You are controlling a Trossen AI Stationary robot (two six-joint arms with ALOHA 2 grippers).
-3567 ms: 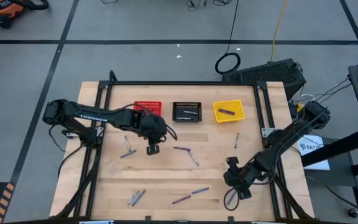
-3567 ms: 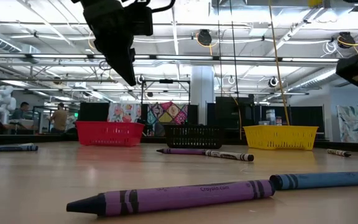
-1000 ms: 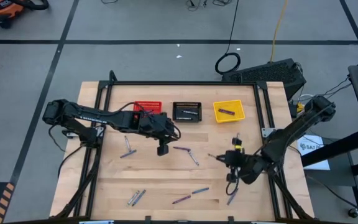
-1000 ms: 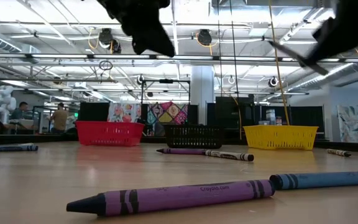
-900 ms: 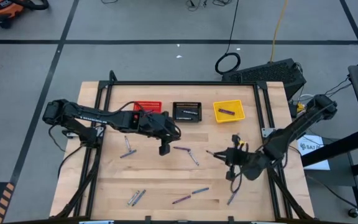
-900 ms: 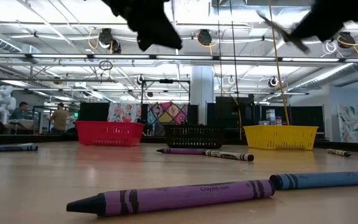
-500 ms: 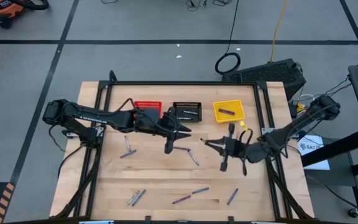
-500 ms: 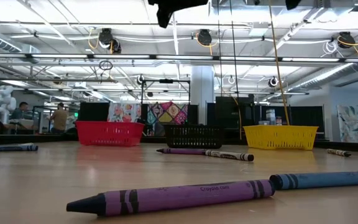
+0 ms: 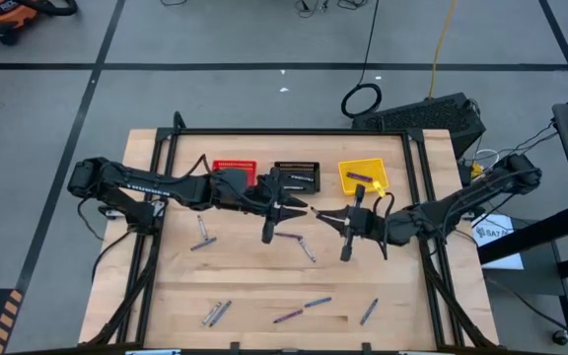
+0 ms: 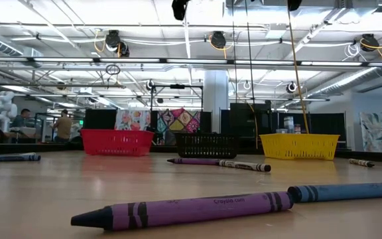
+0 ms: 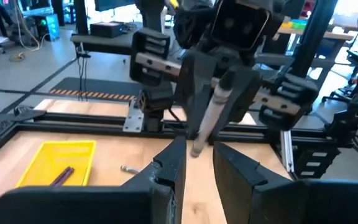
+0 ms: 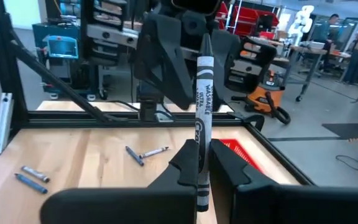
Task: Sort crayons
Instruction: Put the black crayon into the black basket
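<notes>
1. Right gripper (image 9: pixel 325 218) is clamped on a grey crayon (image 12: pixel 202 118), held above the table (image 9: pixel 254 286) at mid-table; the crayon stands up between its fingers (image 12: pixel 188 163) in its wrist view.
2. Left gripper (image 9: pixel 302 208) faces it tip to tip, jaws parted, holding nothing. In the left wrist view the grey crayon's end sits just above the gap between the left fingers (image 11: pixel 169 168); I can't tell whether it touches them.
3. In the high view both grippers meet just in front of the black basket (image 9: pixel 297 177).
4. Red basket (image 9: pixel 233 170) is behind the left arm's wrist; yellow basket (image 9: pixel 362 176) is just behind the right gripper, with a purple crayon (image 9: pixel 358 177) inside. The black basket also holds crayons; colour is unclear.
5. Loose crayons on the table: a pair under and just in front of the left gripper (image 9: pixel 296 242); two more out to the left arm's side (image 9: pixel 202 235).
6. Near the front edge, well apart from both grippers: a pair at front left (image 9: pixel 215 313), a blue and purple pair at centre (image 9: pixel 302 310), one blue at front right (image 9: pixel 368 312).
7. Low view: a purple crayon lies end to end with a blue one (image 10: pixel 184 210) in the foreground; another purple one (image 10: pixel 219 163) lies in front of the black basket.
</notes>
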